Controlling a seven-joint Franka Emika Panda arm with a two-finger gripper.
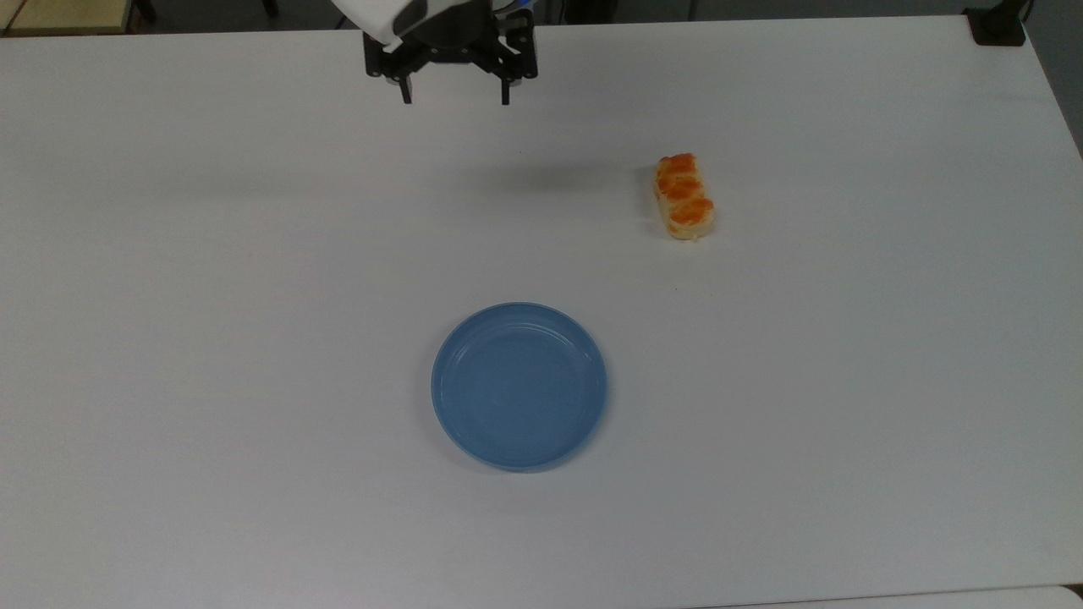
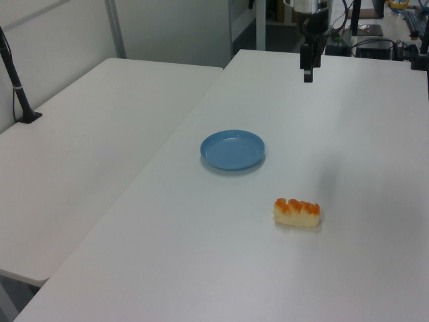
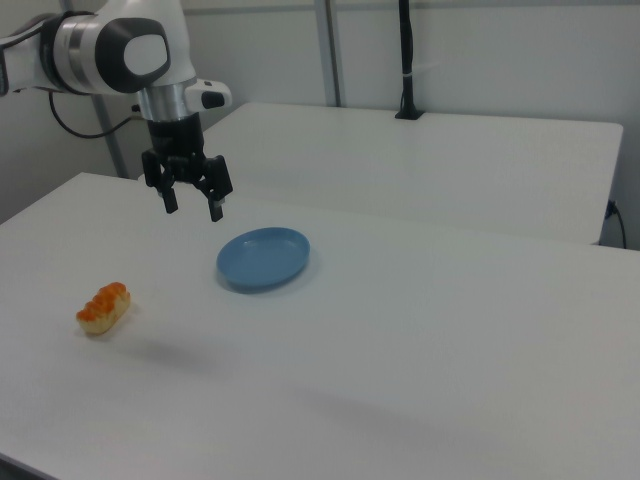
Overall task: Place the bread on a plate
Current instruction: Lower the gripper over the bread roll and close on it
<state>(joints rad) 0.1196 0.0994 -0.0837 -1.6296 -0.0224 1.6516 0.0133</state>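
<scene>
So, top view, left to right: end effector [image 1: 455, 100] spread, empty, high over the counter [image 1: 169, 338]; plate [image 1: 519, 385] nearer, bare; bread [image 1: 684, 196] well right. Best approach: descend centred, fingers straddling the bun's short width.

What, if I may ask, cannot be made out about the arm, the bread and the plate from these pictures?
- Gripper: the top view's upper edge cuts off the arm above it.
- Gripper in the left view: seen side-on, so the finger gap is hidden.
- Bread: underside hidden against the table.
- Plate: underside hidden too.
</scene>
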